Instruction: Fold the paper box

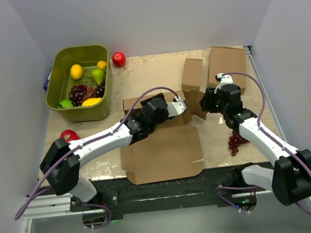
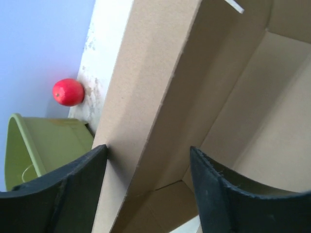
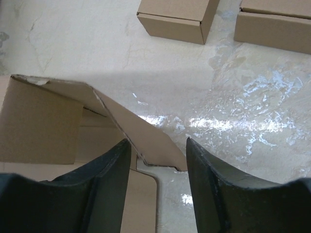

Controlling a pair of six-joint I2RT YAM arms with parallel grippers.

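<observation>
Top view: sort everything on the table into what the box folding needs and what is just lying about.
In the job:
paper box
left gripper
right gripper

Lying about:
green bin
far apple
near apple
loose grapes
narrow box
flat box

Close view from the wrist: the left gripper [image 2: 146,160] has its two dark fingers [image 2: 73,194] spread apart at the bottom edge, straddling an upright wall of the paper box [image 2: 160,73] — one finger against the outer face, the other inside the box and apart from the wall. The plain brown cardboard fills the middle and right, with its inner walls and floor showing. On the left — a round red fruit [image 2: 68,92] on the pale speckled table [image 2: 104,43], a green bin [image 2: 43,145] below it, a blue-grey wall [image 2: 39,39] behind.
</observation>
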